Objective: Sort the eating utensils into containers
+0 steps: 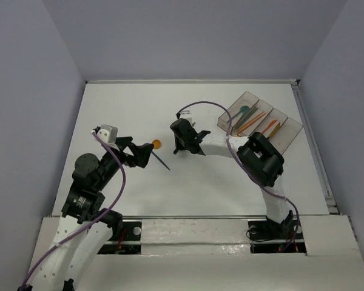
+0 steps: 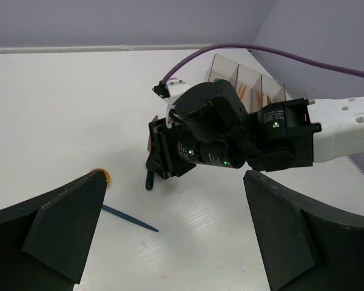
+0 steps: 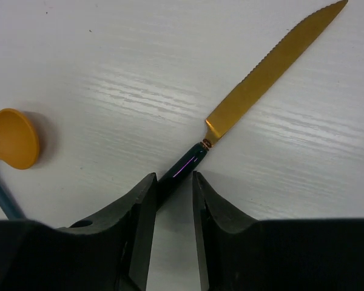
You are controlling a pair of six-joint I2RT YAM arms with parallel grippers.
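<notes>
A knife with a gold serrated blade (image 3: 273,66) and a dark handle (image 3: 185,167) lies flat on the white table. My right gripper (image 3: 174,182) straddles the handle end. Its jaws are narrowed, the handle rests against the left finger (image 3: 142,200), and a gap shows on the right side. From the left wrist view the handle tip (image 2: 150,180) pokes out under the right gripper (image 1: 183,145). My left gripper (image 2: 173,200) stands wide open and empty. An orange spoon (image 1: 156,144) and a dark blue utensil (image 1: 162,160) lie by it. The containers (image 1: 261,121) hold several utensils.
The row of translucent bins (image 2: 246,82) stands at the far right near the side wall. The right arm (image 1: 264,160) and its purple cable (image 1: 200,106) stretch across the table's middle. The orange spoon bowl (image 3: 12,138) lies left of the right gripper.
</notes>
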